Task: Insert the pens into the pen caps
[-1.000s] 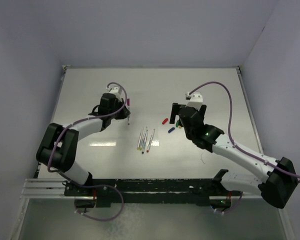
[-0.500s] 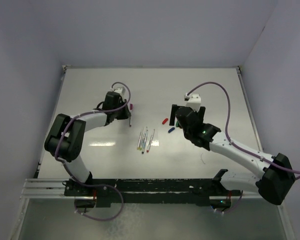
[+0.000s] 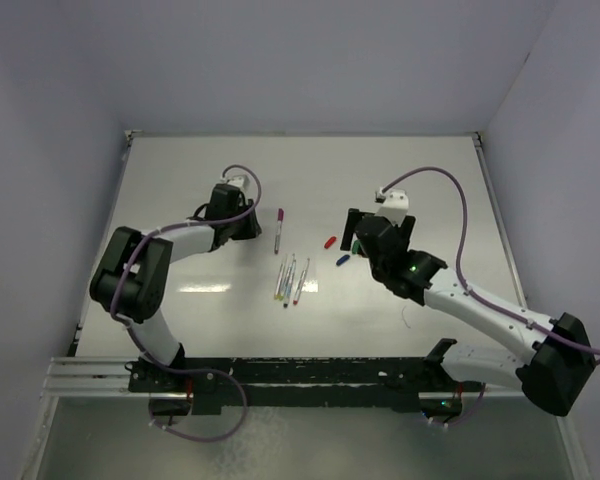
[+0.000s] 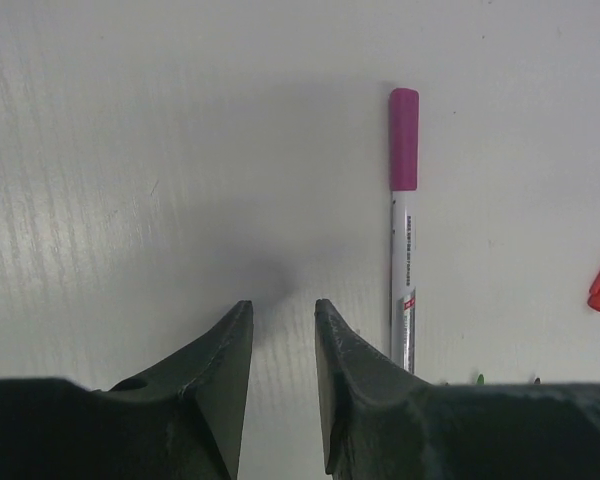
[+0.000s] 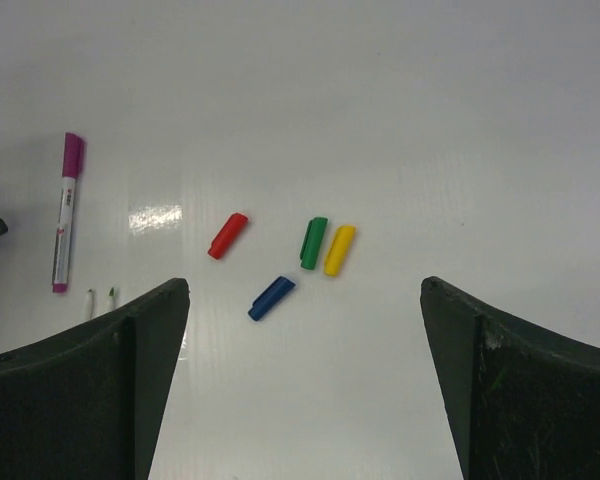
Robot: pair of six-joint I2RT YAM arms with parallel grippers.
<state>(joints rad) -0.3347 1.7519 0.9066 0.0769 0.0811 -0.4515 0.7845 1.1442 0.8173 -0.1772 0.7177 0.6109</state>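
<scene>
A pen with the purple cap on it [image 3: 278,230] lies alone on the table; in the left wrist view it [image 4: 403,250] lies just right of my left gripper [image 4: 282,310]. The left gripper [image 3: 252,226] is empty, its jaws a narrow gap apart. Several uncapped grey-white pens [image 3: 292,278] lie bunched mid-table. The red cap [image 5: 227,235], green cap [image 5: 313,243], yellow cap [image 5: 339,250] and blue cap [image 5: 271,298] lie loose ahead of my right gripper [image 5: 305,287], which is wide open and empty above them [image 3: 365,240].
The white table [image 3: 430,170] has a raised rim at the back and sides. A purple cable loops over each arm. The black rail with the arm bases [image 3: 310,375] runs along the near edge.
My left gripper has let go of the purple-capped pen, which now lies flat on the table to its right. The right arm has barely moved.
</scene>
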